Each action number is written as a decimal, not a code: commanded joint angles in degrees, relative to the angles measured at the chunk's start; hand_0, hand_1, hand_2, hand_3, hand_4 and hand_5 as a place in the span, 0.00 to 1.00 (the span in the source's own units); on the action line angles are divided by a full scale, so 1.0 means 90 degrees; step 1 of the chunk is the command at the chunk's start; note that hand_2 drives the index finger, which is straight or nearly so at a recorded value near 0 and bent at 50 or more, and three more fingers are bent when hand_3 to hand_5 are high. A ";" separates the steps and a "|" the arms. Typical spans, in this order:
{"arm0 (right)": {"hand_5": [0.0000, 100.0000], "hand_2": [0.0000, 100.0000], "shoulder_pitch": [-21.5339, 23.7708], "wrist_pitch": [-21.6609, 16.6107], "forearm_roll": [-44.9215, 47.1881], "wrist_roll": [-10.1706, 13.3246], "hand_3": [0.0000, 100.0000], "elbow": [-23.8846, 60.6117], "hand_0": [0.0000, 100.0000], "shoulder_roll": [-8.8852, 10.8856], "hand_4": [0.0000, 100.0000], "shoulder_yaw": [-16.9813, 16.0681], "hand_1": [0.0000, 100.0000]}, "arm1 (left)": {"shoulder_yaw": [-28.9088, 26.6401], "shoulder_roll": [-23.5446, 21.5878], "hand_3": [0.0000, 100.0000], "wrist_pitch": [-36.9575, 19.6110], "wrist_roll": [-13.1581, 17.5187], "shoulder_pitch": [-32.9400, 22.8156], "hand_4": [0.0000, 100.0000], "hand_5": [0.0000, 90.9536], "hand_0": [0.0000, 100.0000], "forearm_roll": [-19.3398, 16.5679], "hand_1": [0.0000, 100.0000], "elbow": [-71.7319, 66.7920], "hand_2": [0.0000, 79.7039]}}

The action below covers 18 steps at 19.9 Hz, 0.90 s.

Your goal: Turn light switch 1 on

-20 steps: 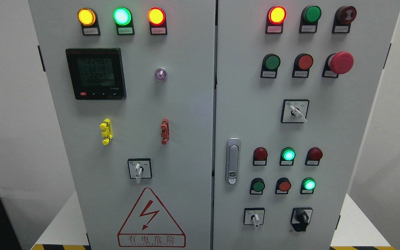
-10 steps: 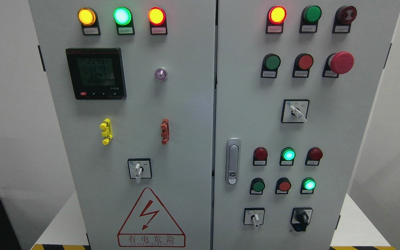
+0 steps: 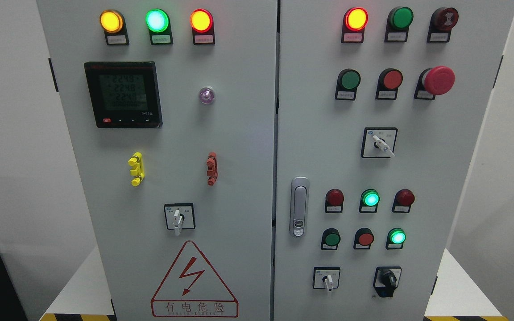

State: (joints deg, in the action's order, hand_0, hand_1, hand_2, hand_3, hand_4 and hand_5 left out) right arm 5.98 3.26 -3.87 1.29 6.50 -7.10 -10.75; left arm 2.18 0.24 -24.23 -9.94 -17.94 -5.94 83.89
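A grey two-door electrical cabinet point(image 3: 239, 133) fills the head view. Its right door carries rows of lamps and push buttons, among them a dark green button point(image 3: 350, 80), a red button point(image 3: 392, 79) and a red mushroom stop button point(image 3: 438, 80). Lower down, a green lamp point(image 3: 370, 198) and another green lamp point(image 3: 397, 236) glow. White rotary selector switches sit at the right door's middle point(image 3: 381, 143), its lower part point(image 3: 328, 281) and the left door point(image 3: 177, 219). A black rotary knob point(image 3: 388, 280) is at the lower right. The labels are too small to read. Neither hand shows.
The left door holds a lit digital meter point(image 3: 123, 94), three lit lamps along the top, a yellow clip point(image 3: 136, 169), a red clip point(image 3: 212, 168) and a red electric-hazard triangle point(image 3: 193, 278). A silver door handle point(image 3: 299, 207) sits by the seam. White walls flank the cabinet.
Only the meter's digits flicker; nothing else has moved.
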 commanded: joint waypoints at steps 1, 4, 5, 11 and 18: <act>0.00 0.00 0.0000 -0.0001 0.0000 -0.0007 0.00 0.0000 0.00 -0.0002 0.00 0.0003 0.00 | 0.0626 0.0130 0.98 0.0483 -0.0301 0.0050 1.00 0.95 0.16 -0.0249 0.62 0.2201 0.61; 0.00 0.00 0.0000 0.0008 0.0000 -0.0007 0.00 0.0000 0.00 -0.0002 0.00 0.0003 0.00 | 0.0773 0.0149 1.00 0.0914 -0.0448 0.0128 1.00 0.95 0.14 -0.0249 0.62 0.2504 0.62; 0.00 0.00 0.0000 -0.0001 0.0000 -0.0007 0.00 0.0000 0.00 -0.0002 0.00 0.0003 0.00 | 0.0773 0.0178 1.00 0.0914 -0.0439 0.0186 1.00 0.95 0.13 -0.0258 0.62 0.2514 0.63; 0.00 0.00 0.0000 -0.0001 0.0000 -0.0007 0.00 0.0000 0.00 -0.0002 0.00 0.0003 0.00 | 0.0773 0.0276 1.00 0.1353 -0.0439 0.0489 1.00 0.95 0.12 -0.0268 0.61 0.2544 0.64; 0.00 0.00 0.0000 -0.0001 0.0000 -0.0007 0.00 0.0000 0.00 0.0007 0.00 -0.0006 0.00 | 0.0763 0.0296 1.00 0.1656 -0.0673 0.0529 1.00 0.95 0.10 -0.0268 0.61 0.2563 0.64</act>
State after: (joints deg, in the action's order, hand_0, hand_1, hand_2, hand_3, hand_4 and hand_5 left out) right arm 5.98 3.26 -3.87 1.27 6.50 -7.11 -10.75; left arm 7.67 1.84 -10.51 -15.37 -14.01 -8.25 102.19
